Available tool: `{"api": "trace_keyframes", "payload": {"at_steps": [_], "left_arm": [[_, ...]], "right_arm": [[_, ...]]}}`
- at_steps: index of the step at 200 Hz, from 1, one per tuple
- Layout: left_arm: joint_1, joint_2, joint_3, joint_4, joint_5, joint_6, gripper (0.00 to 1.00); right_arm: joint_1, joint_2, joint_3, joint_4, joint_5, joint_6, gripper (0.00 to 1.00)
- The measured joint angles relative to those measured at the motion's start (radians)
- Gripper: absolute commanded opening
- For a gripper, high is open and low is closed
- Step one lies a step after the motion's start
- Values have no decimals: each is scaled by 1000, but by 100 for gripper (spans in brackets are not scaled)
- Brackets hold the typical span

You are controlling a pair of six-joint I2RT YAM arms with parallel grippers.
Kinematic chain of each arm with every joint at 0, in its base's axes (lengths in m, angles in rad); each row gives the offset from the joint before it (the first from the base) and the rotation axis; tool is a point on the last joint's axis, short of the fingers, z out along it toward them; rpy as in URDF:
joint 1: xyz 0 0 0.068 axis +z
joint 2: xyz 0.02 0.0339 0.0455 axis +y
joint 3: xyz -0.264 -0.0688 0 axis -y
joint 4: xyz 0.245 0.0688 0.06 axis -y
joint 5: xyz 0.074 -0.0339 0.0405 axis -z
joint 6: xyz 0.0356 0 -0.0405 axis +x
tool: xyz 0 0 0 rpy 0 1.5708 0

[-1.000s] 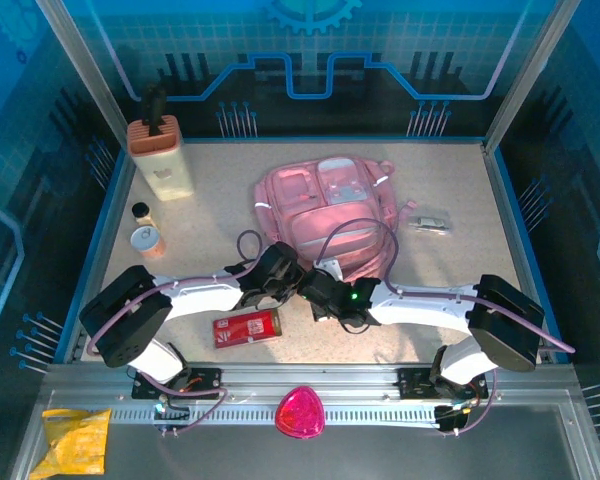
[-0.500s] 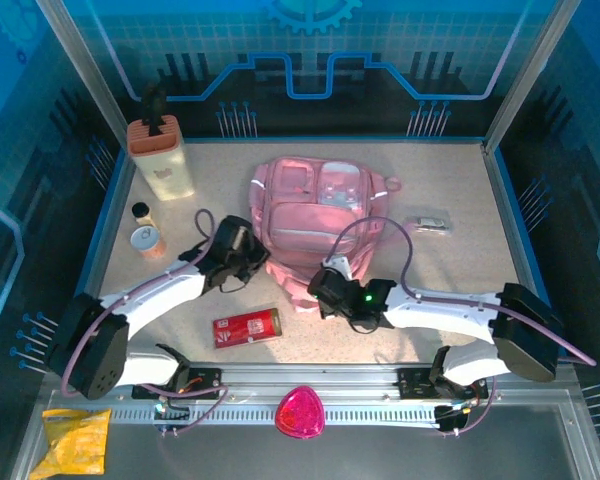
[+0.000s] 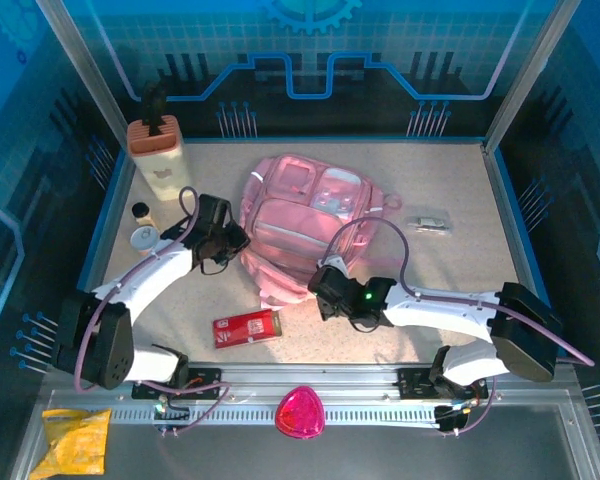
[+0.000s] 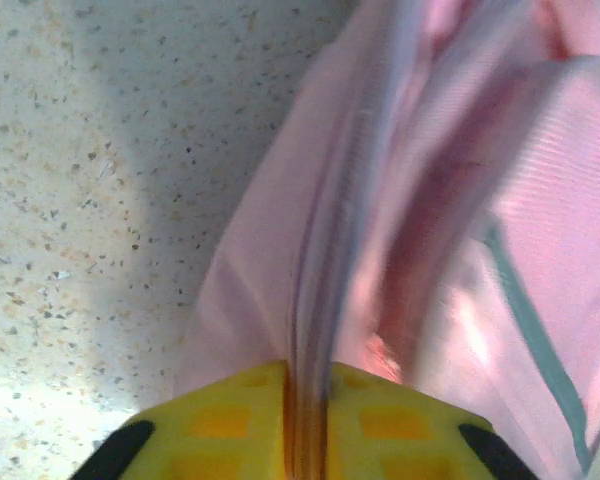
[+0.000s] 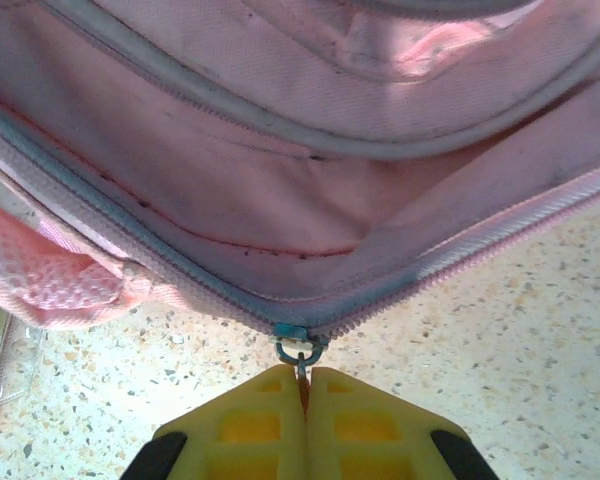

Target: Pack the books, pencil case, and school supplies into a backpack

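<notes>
Top view: backpack (image 3: 315,215) mid-counter (image 3: 460,290). Pencil case (image 3: 247,327) lies loose near bag's near edge, apart from it. Left end effector (image 3: 236,243) at bag's left flank, right end effector (image 3: 318,292) at near edge.

Left wrist: pads narrow, pinching fold of pink fabric by zip seam.

Right wrist: pads closed on zip pull (image 5: 300,352); mouth parted, lining showing. Best approach, likely: draw pull along track, not upward; left pinch keeps fabric taut; slow at corner.

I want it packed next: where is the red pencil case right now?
In the top external view, the pencil case lies on the table near its front edge, left of centre, just in front of the backpack.
</notes>
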Motion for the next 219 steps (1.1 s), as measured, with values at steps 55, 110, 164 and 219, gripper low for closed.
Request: {"api": "trace_keyframes", "payload": {"at_steps": [55,110,164,219], "left_arm": [[-237,-345,-187,64,-25,-232,40],[-590,-201,-250,117,-167,-550,49],[-652,-45,-165,180,-270,-693,68],[-664,119,-130,251,-297,-798,43]], "right_arm": [[24,48,2,25,2,2,0],[24,60,1,50,3,17,0],[24,68,-20,100,-5,21,0],[29,77,-34,128,-6,39,0]]}}
